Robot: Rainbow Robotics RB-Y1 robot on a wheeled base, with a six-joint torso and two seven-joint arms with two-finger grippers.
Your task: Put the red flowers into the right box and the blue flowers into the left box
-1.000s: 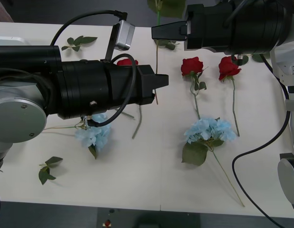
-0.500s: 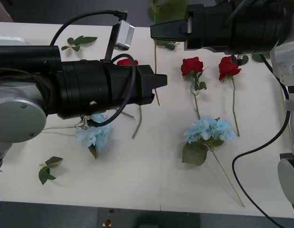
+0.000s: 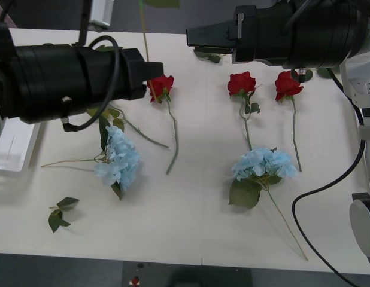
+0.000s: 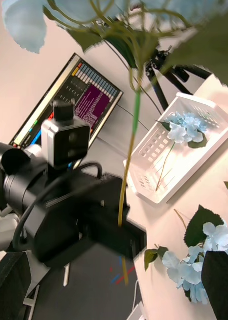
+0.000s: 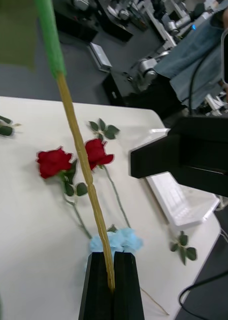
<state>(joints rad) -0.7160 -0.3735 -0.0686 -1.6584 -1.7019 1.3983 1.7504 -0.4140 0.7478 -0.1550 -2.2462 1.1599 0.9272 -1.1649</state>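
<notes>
- Left gripper (image 5: 113,257), black fingers clenched on the bare lower end of a long thin stem (image 5: 79,145); in the right wrist view that stem carries a fluffy pale-blue hydrangea cluster (image 4: 94,12) raised high over the table.
- Shallow translucent white rectangular tray (image 3: 14,146), the left box, sits off to the left arm's outer side with one blue cluster (image 4: 186,127) already inside.
- Risk: the grip is far from the heavy head, so the stem may pivot or slip during the swing.
- Risk: a release before reaching the rim would drop the head beside the tray.
- Right gripper (image 3: 194,37) hangs near the raised stem; finger state cannot be told. Snagging is possible.
- Deep-red rose (image 3: 160,85) lies just below the left gripper; a low sweep could drag it.
</notes>
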